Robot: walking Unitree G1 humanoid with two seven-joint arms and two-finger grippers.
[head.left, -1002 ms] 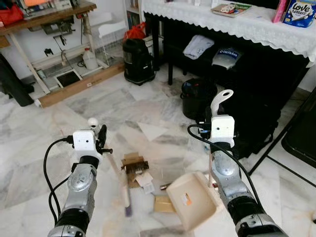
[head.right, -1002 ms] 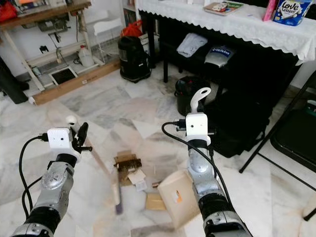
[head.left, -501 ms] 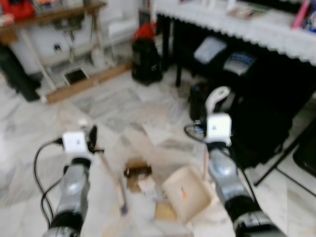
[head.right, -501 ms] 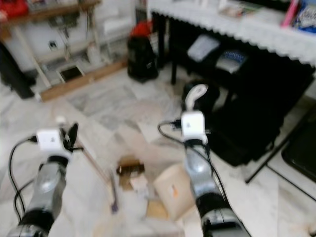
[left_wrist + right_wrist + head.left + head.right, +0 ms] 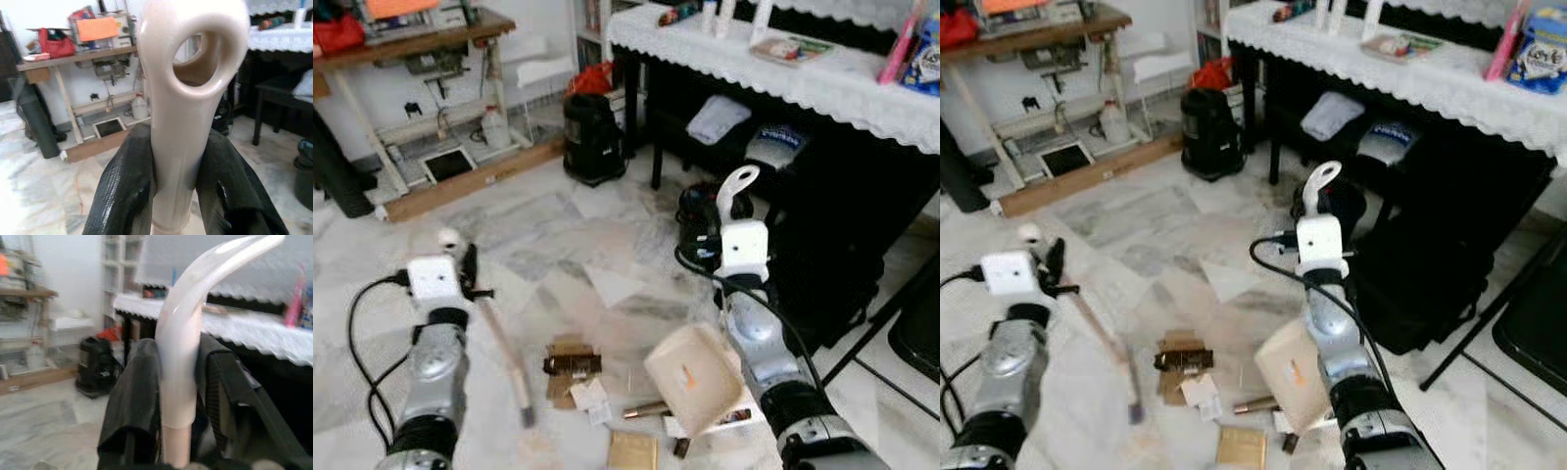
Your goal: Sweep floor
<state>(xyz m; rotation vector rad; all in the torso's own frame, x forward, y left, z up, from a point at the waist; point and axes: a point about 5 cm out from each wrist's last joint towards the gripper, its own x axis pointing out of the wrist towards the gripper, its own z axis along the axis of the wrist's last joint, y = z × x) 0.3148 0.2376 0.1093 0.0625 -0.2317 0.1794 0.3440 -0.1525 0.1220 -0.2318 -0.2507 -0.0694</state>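
Pincer [image 5: 171, 196] around broom handle [image 5: 188, 98]

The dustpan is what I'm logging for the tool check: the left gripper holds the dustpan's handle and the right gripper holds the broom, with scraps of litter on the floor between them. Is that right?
Not quite: the tools are swapped. The left eye view shows the right gripper shut on the handle of the dustpan, and the left gripper shut on the broom. The litter does lie on the floor between them.

Two silver, segmented arms w/ white boxy wrist cam housings; black cables loop from each. Left gripper [image 5: 178, 191] & right gripper [image 5: 178, 396]: black fingers, apparently rubber-textured.
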